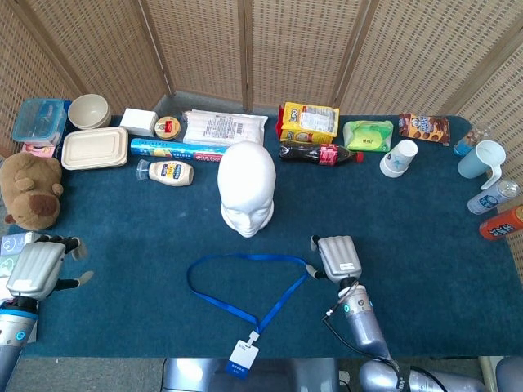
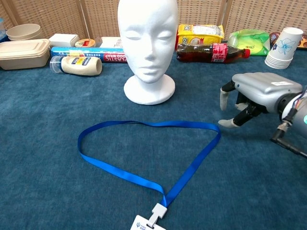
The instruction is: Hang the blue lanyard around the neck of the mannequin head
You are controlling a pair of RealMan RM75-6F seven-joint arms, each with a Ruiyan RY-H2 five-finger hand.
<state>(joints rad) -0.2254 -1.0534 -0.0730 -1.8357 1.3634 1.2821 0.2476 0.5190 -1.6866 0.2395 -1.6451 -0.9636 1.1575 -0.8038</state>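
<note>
Badge [image 1: 243,357] cut off at the chest view's bottom edge. Blue lanyard [image 1: 248,284] flat on tabletop [image 1: 147,237] before mannequin head [image 1: 247,188], loop toward it. Right hand [image 1: 337,259] spread, just beside loop. Left hand [image 1: 37,269] spread, empty.

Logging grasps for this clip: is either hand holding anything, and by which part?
Nothing is held. The right hand hovers open beside the blue lanyard; the left hand is empty.

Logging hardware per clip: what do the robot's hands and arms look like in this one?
Both hands have silver-grey, boxy, ribbed backs and dark fingers tipped in pale grey. The right hand sits on a silver cylindrical wrist with a small green light, and a thin black cable loops beside it. The left hand joins a similar silver forearm with a blue mark.
</note>
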